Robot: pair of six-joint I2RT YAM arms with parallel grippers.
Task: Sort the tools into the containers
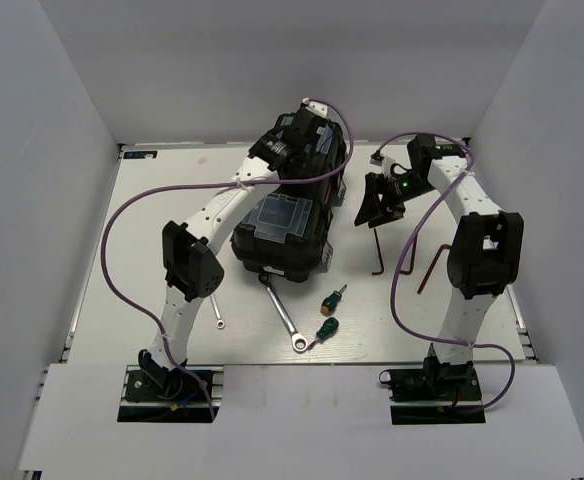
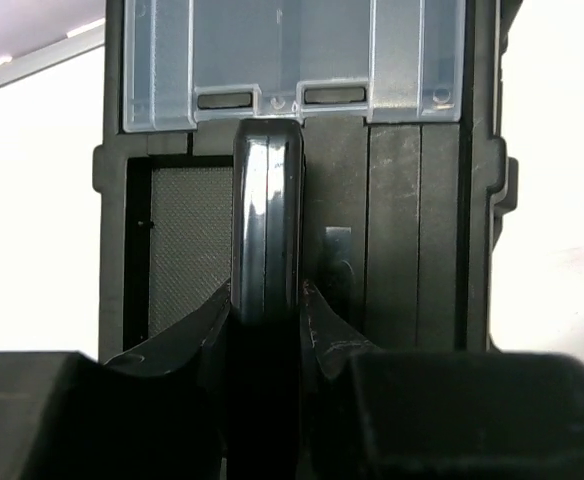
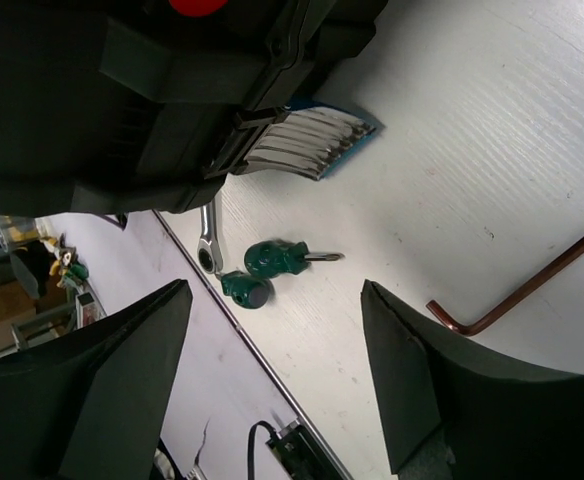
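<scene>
White table (image 1: 162,200), L end effector (image 2: 268,312) clamped on toolbox handle (image 2: 268,200), R end effector (image 3: 272,300) apart, screwdrivers (image 1: 333,298), hex keys (image 1: 376,245) loose nearby

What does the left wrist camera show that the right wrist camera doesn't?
Only the left wrist view: the left gripper closed on the handle, below a clear organiser lid. Only the right wrist view: the right gripper open, and on the table two green screwdrivers, a wrench end and an L-shaped hex key. Both: the black toolbox and the white table.
</scene>
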